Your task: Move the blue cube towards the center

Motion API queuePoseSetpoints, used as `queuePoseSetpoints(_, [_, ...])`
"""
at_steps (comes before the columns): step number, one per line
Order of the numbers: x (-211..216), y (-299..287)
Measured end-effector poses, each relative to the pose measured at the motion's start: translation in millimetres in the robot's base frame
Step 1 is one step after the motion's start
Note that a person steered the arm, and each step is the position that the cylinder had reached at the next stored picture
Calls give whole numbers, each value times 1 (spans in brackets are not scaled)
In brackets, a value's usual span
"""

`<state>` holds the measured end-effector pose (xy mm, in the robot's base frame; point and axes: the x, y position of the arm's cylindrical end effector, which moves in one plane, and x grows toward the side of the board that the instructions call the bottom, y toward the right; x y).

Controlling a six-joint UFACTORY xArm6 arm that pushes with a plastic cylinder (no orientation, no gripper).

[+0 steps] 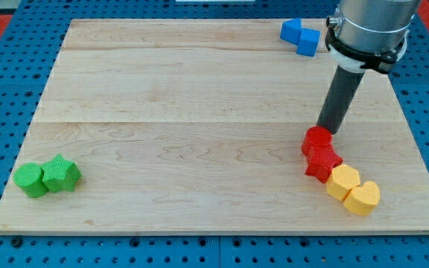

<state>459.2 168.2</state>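
Observation:
The blue cube (309, 42) lies near the top edge of the wooden board (199, 126), right of the middle, touching another blue block (291, 30) on its left. My tip (325, 131) rests well below the blue cube, right against the top of a red cylinder-like block (316, 141). The rod rises from it up and to the right into the arm's grey body (369, 26).
A red star-like block (323, 161) touches the red one below it, followed by a yellow block (342, 181) and a yellow heart-shaped block (362, 197). A green cylinder (30, 181) and a green star-like block (60, 173) lie at the bottom left.

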Motion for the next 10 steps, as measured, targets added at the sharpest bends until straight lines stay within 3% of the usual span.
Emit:
queuePoseSetpoints(2, [-98,61])
queuePoseSetpoints(4, [-208,74])
queuePoseSetpoints(5, [-241,73])
queuePoseSetpoints(6, [-241,51])
queuePoseSetpoints(8, [-181,-18])
queuePoseSetpoints(10, [-149,-28])
